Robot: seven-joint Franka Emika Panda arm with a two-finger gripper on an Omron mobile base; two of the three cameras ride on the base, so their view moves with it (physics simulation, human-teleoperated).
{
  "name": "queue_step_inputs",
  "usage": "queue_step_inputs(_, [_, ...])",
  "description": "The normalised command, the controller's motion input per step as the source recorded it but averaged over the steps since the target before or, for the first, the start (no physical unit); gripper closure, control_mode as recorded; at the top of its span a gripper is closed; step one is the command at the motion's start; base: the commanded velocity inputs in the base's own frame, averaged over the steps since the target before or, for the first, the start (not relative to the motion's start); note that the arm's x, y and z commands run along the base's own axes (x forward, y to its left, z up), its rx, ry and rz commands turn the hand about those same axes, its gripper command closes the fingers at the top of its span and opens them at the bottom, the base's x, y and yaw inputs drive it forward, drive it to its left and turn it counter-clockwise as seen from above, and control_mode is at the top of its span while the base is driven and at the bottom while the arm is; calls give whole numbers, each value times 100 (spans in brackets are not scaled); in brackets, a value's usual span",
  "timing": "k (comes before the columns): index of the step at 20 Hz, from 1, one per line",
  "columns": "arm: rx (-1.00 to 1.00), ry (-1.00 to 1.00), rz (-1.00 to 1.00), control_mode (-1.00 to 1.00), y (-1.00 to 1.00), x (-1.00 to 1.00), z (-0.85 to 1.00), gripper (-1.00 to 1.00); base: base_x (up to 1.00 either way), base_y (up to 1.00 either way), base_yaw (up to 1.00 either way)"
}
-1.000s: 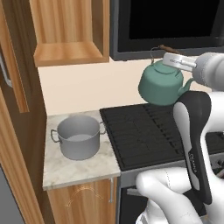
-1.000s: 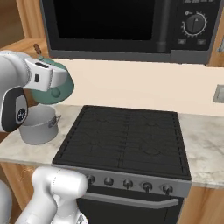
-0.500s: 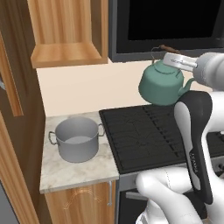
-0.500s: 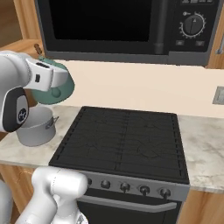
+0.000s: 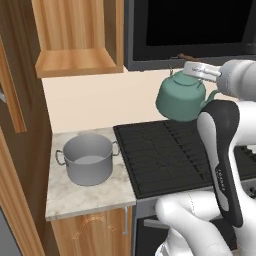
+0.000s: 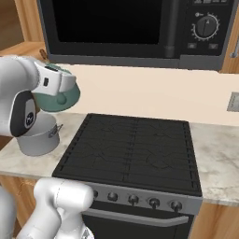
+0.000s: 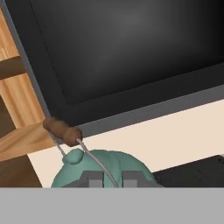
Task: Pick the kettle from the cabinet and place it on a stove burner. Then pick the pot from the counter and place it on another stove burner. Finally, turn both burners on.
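The teal-green kettle (image 5: 182, 102) hangs in the air over the back left part of the black stove burners (image 5: 165, 152). My gripper (image 5: 194, 70) is shut on its thin arched handle from the side. From the right base view the kettle (image 6: 59, 100) is partly hidden behind my white hand (image 6: 51, 79). In the hand view the kettle's lid and top (image 7: 103, 168) sit just below my gripper (image 7: 111, 179), and the wire handle runs between the fingertips (image 7: 92, 178). The grey pot (image 5: 89, 159) stands on the beige counter (image 5: 65, 197) left of the stove. The wooden cabinet (image 5: 75, 35) stands open.
A black microwave (image 6: 130, 28) hangs right above the stove, close over the kettle. The cabinet door (image 5: 12, 95) juts out at the left. A row of dark knobs (image 6: 133, 200) lines the stove's front. More counter (image 6: 217, 163) lies right of the stove.
The whole picture has shifted slightly, so the base has moved a little. The kettle stays held in the gripper over the stove's back left; the pot has not moved.
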Motion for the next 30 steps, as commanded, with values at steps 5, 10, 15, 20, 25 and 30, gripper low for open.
queue_step_inputs(5, [0, 5, 8, -100, -2, 14, -10, 100, 0, 0, 0])
queue_step_inputs(10, [0, 7, 10, -100, -10, 16, -11, 100, 0, 0, 0])
queue_step_inputs(15, [-3, 11, 11, -100, -13, 16, -23, 100, 0, 0, 0])
queue_step_inputs(20, [-2, 8, 12, -100, -3, 12, -27, 100, 0, 0, 0])
queue_step_inputs(25, [-1, 0, 9, -100, 0, 5, -21, 100, 0, 0, 0])
queue_step_inputs(30, [-1, 3, 9, -100, 0, 11, -18, 100, 0, 0, 0])
